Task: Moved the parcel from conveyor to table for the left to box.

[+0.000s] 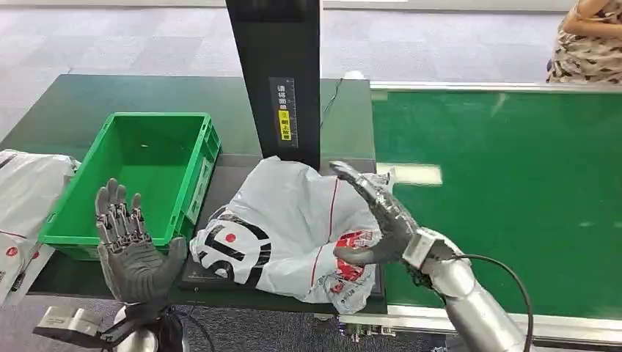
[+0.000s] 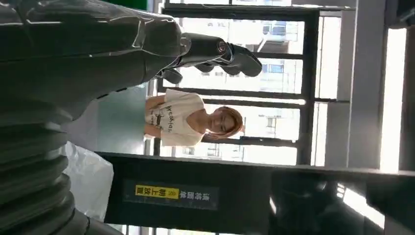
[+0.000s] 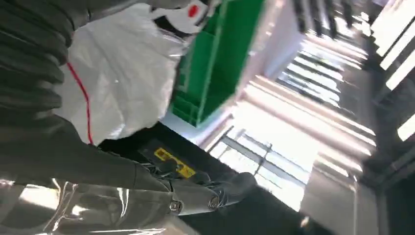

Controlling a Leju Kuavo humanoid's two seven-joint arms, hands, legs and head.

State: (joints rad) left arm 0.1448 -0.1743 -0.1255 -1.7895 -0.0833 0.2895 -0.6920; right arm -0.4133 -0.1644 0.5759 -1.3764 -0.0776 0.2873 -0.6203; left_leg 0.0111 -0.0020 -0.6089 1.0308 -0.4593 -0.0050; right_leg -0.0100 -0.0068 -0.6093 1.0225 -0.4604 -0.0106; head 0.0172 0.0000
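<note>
The parcel (image 1: 286,220), a white plastic bag with black and red print, lies crumpled on the dark table (image 1: 66,110) in front of the black post. My right hand (image 1: 381,216) is raised in the air over the bag's right side, fingers open and pointing upward; it grips nothing. In the right wrist view the white bag (image 3: 122,73) lies just beside that hand (image 3: 98,181). My left hand (image 1: 128,246) is raised near the table's front edge, left of the parcel, palm showing, fingers apart and empty. The left wrist view shows its fingers (image 2: 215,51) in the air.
A green crate (image 1: 194,183) stands empty on the table left of the parcel. The black post (image 1: 282,81) rises behind the bag. The green conveyor belt (image 1: 513,191) runs on the right. Another white bag (image 1: 22,198) lies at the far left. A person (image 1: 587,40) sits beyond the belt.
</note>
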